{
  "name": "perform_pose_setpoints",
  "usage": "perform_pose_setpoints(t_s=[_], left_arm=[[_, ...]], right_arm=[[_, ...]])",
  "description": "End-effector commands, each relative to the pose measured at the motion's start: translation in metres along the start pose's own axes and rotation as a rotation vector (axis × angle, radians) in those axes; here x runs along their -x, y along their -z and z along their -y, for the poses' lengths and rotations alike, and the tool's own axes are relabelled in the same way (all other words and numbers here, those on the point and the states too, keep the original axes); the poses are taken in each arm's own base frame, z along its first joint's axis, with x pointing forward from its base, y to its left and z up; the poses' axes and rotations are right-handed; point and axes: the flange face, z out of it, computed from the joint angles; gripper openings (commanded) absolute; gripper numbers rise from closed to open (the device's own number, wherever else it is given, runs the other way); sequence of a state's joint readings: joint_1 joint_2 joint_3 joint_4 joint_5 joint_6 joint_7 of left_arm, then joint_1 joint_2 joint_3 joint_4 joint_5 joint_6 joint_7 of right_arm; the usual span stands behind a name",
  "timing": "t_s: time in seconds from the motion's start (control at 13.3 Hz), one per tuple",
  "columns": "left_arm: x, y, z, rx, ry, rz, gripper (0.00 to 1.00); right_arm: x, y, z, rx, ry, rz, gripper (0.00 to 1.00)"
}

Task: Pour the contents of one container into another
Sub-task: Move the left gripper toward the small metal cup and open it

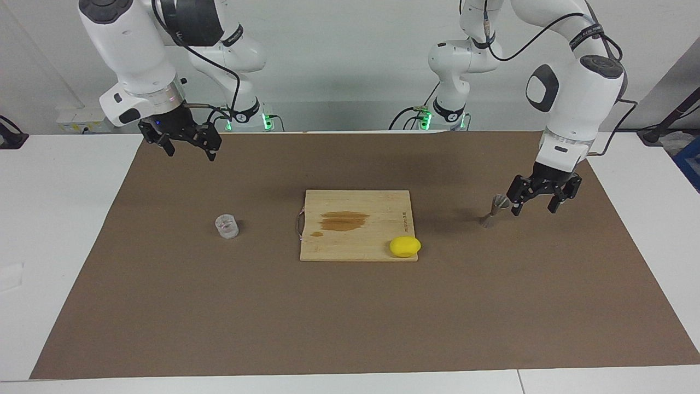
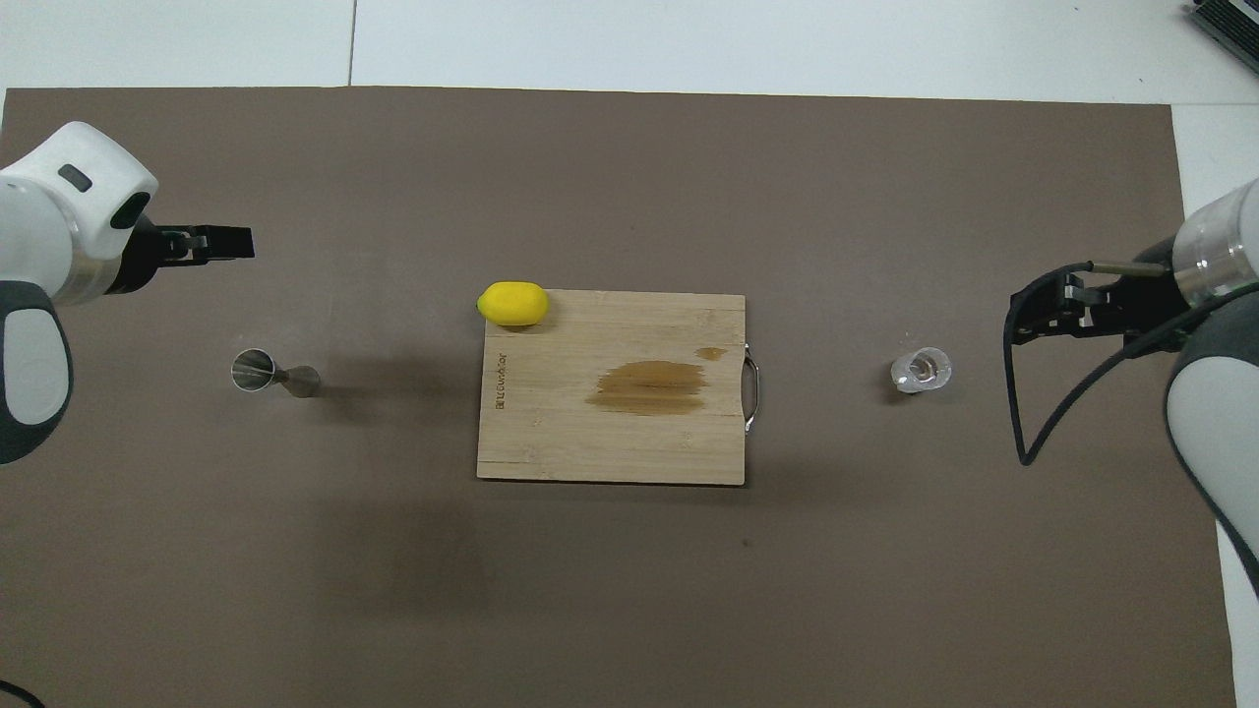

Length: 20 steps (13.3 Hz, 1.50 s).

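Starting the pour means picking up the clear cup [image 1: 226,226] first, and it stands upright on the brown mat toward the right arm's end of the counter [image 1: 71,230], level with the middle of the cutting board [image 1: 355,224]. Your right pincer [image 1: 188,146] hangs in the air, over the mat near the clear cup, fingers apart and holding nothing. Bring it down square over the cup and close around the wall low enough that the cup cannot tip; it looks light and slippery, so I would squeeze gently.

The metal jigger [image 1: 496,210] stands on the mat toward the left arm's end. Your left pincer [image 1: 535,203] hangs above and to one side of it, fingers spread, not touching as far as I can tell. Steady the jigger at its narrow waist before anything is poured, since its small foot will topple easily.

Between the two lies the board, with a dark stain and a lemon [image 1: 404,246] on its corner. Carry the cup high enough to clear both.
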<state>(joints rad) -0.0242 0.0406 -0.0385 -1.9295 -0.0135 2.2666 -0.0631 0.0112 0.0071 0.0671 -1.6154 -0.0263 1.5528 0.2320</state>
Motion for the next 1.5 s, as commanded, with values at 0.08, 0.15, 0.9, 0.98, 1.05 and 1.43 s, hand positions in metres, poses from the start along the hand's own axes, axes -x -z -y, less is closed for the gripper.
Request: perform_pose_setpoints(t_s=[0.08,0.15,0.9,0.98,1.05,1.43], left_arm=[[0.011,0.0,-0.024,0.004,-0.044,0.013,1.0],[0.015,0.0,-0.027,0.001,-0.044,0.06,1.0],[0.021,0.009,-0.045,0.034,-0.063,0.272,1.0],[0.014,0.003,-0.046,0.077,-0.034,0.3,1.0],[0.009,0.002,-0.04,0.109,-0.011,0.338,1.0],[0.001,0.005,0.013,0.326,-0.036,0.35,1.0]], right_arm=[[0.005,0.001,-0.004,-0.02,0.014,-0.001,0.99],[0.005,0.001,-0.004,-0.02,0.013,-0.001,0.99],[0.005,0.001,-0.004,-0.02,0.013,-0.001,0.99],[0.005,0.0,-0.004,-0.02,0.013,0.001,0.99],[0.005,0.0,-0.004,-0.02,0.013,0.001,0.99],[0.005,0.0,-0.004,-0.02,0.013,0.001,0.99]])
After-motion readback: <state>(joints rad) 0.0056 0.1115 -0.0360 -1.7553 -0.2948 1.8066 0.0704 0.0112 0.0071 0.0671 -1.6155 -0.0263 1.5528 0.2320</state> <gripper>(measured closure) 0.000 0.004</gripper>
